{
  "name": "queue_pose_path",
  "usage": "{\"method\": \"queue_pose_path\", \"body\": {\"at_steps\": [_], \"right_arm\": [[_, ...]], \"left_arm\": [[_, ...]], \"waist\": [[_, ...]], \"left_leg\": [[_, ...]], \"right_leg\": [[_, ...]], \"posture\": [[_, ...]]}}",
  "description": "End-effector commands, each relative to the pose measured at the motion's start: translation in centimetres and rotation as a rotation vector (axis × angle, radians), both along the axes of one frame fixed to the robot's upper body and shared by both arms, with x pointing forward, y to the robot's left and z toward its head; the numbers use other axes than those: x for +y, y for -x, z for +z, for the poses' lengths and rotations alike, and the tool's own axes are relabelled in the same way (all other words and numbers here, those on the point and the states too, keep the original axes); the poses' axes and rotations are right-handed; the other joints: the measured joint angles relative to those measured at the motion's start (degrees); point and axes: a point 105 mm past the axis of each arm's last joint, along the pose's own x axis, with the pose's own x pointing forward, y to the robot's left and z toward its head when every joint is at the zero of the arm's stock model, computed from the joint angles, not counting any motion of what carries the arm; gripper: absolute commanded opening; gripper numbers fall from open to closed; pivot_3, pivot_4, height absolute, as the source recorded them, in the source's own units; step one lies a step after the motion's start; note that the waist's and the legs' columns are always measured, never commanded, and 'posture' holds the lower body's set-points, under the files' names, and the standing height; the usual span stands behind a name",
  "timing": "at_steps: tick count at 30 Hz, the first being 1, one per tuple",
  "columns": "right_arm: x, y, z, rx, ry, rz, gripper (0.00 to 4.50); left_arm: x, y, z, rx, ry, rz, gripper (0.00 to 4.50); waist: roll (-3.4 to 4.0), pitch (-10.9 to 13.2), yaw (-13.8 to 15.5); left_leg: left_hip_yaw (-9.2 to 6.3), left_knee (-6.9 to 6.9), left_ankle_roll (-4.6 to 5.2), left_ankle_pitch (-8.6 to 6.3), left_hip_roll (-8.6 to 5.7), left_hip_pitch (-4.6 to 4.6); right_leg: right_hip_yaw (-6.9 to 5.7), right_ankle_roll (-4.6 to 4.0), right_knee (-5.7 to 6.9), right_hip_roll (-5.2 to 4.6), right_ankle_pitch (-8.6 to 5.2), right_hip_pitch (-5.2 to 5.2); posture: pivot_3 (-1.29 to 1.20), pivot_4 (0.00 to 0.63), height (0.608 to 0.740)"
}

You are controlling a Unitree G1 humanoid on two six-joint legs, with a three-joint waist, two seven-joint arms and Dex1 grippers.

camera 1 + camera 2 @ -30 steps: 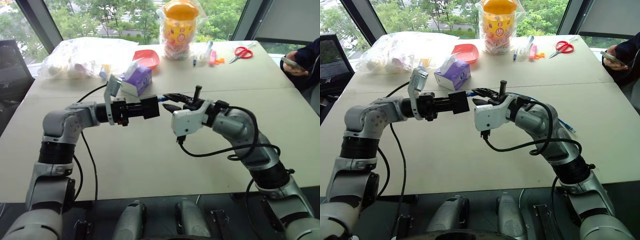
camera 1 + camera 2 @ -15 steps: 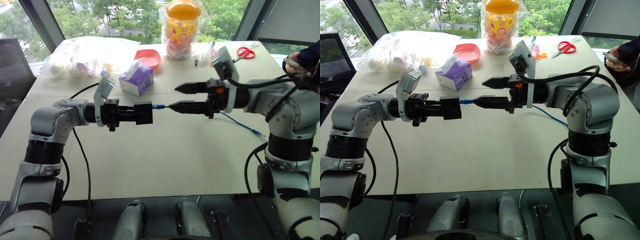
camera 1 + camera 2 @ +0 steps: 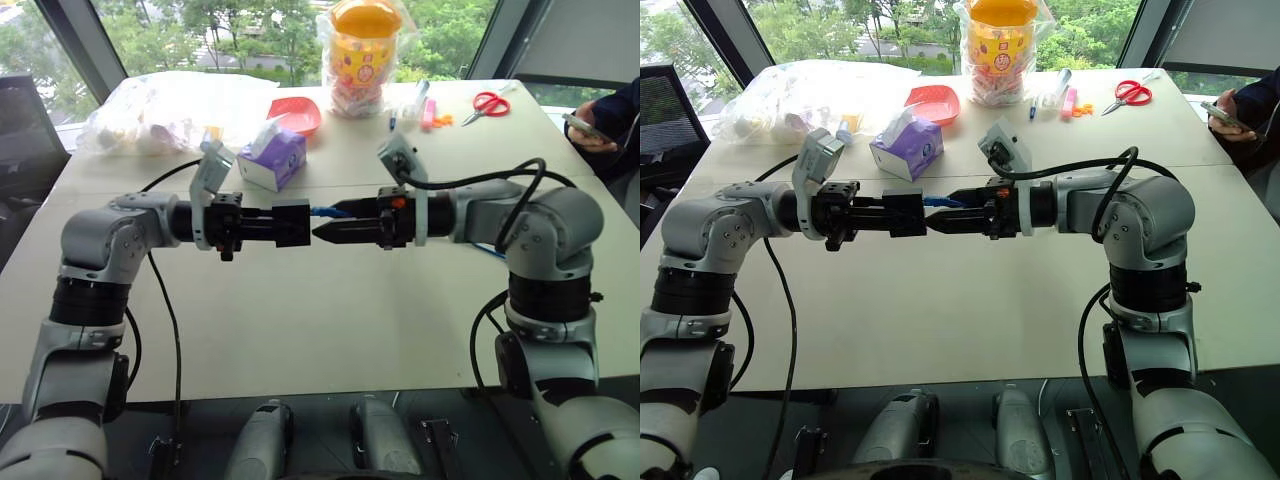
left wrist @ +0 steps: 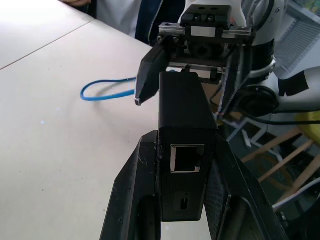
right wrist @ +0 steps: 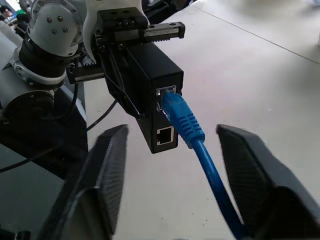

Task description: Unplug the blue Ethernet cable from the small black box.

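My left gripper [image 3: 278,223] is shut on the small black box [image 3: 292,222] and holds it level above the table's middle. The blue Ethernet cable [image 5: 187,125] is plugged into the box's upper port, on the side facing my right arm. From there it trails back to a loop on the table [image 4: 100,92]. My right gripper [image 3: 322,221] points at the box. It is open, one finger [image 5: 102,185] on each side of the cable's plug and neither touching it. In the left wrist view the box [image 4: 182,107] sits between my two fingers with an empty port facing the camera.
A purple tissue box [image 3: 272,160], a red dish [image 3: 296,115] and a clear plastic bag [image 3: 165,112] lie toward the back, left of the table's middle. A yellow-lidded jar [image 3: 362,55], markers [image 3: 425,105] and red scissors [image 3: 487,104] lie at the back. A person's hand with a phone [image 3: 590,125] is at the far right.
The right arm swung out to the right with its fingers wide, then came back toward the box. Its fingers now straddle the plug with a narrower gap. The left gripper kept its hold.
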Motion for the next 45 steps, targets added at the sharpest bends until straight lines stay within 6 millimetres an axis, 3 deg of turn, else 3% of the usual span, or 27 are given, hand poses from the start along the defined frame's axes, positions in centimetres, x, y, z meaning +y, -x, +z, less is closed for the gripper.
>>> {"method": "queue_pose_path", "body": {"at_steps": [1, 14, 20, 34, 35, 36, 39, 45], "right_arm": [[0.4, 0.3, 1.4, -0.032, -0.031, 0.027, 2.68], [0.0, 0.4, 1.9, -0.036, -0.022, 0.048, 2.68], [0.0, 0.6, 1.8, -0.036, -0.015, 0.059, 0.06], [0.3, 1.4, 2.0, -0.061, -0.025, 0.116, 0.06], [0.3, 1.6, 2.1, -0.06, -0.027, 0.129, 0.86], [0.3, 1.4, 2.0, -0.061, -0.02, 0.117, 1.06], [0.4, 1.1, 1.9, -0.053, -0.011, 0.098, 2.54], [0.3, 1.1, 2.2, -0.033, -0.036, 0.106, 2.54]], "left_arm": [[-0.1, 0.5, 1.1, -0.051, 0.008, -0.02, 0.5], [-0.1, 0.7, 0.8, -0.06, -0.008, -0.033, 0.5], [-0.1, 0.8, 0.7, -0.066, -0.012, -0.041, 0.5], [-0.1, 1.1, 0.6, -0.063, -0.011, -0.039, 0.5], [-0.1, 1.1, 0.7, -0.064, -0.01, -0.039, 0.5], [-0.1, 1.1, 0.7, -0.065, -0.01, -0.039, 0.5], [0.0, 1.1, 0.7, -0.066, -0.009, -0.039, 0.5], [-0.1, 1.3, 0.7, -0.066, -0.011, -0.042, 0.5]], "waist": [[0.0, 0.0, -0.03], [0.0, 0.0, -0.14], [0.0, 0.0, -0.14], [0.0, 0.0, -0.13], [0.0, 0.0, -0.13], [0.0, 0.0, -0.13], [0.0, 0.0, -0.15], [0.0, 0.0, -0.13]], "left_leg": [[0.0, 0.0, 0.0, 0.0, 0.0, 0.0], [0.01, 0.0, 0.0, 0.0, 0.0, 0.0], [0.01, 0.0, 0.01, 0.0, 0.01, 0.0], [0.01, 0.0, 0.01, 0.0, 0.01, 0.0], [0.01, 0.0, 0.01, 0.0, 0.01, 0.0], [0.01, 0.0, 0.01, 0.0, 0.01, 0.0], [0.01, 0.0, 0.01, 0.0, 0.01, 0.0], [0.01, 0.0, 0.01, 0.0, 0.01, 0.0]], "right_leg": [[0.0, 0.0, 0.0, 0.0, 0.0, 0.0], [0.0, 0.0, 0.0, 0.02, 0.0, 0.0], [0.0, 0.0, 0.0, 0.02, 0.0, 0.0], [0.0, 0.0, 0.0, 0.02, 0.0, 0.0], [0.0, 0.0, 0.0, 0.02, 0.0, 0.0], [0.0, 0.0, 0.0, 0.02, 0.0, 0.0], [0.0, 0.0, 0.0, 0.02, 0.0, 0.0], [0.0, 0.0, 0.0, 0.02, 0.0, 0.0]], "posture": [[0.0, 0.15, 0.74], [0.0, 0.15, 0.74], [0.0, 0.15, 0.74], [0.0, 0.15, 0.74], [0.0, 0.15, 0.74], [0.0, 0.15, 0.74], [0.0, 0.15, 0.74], [0.0, 0.15, 0.74]]}}
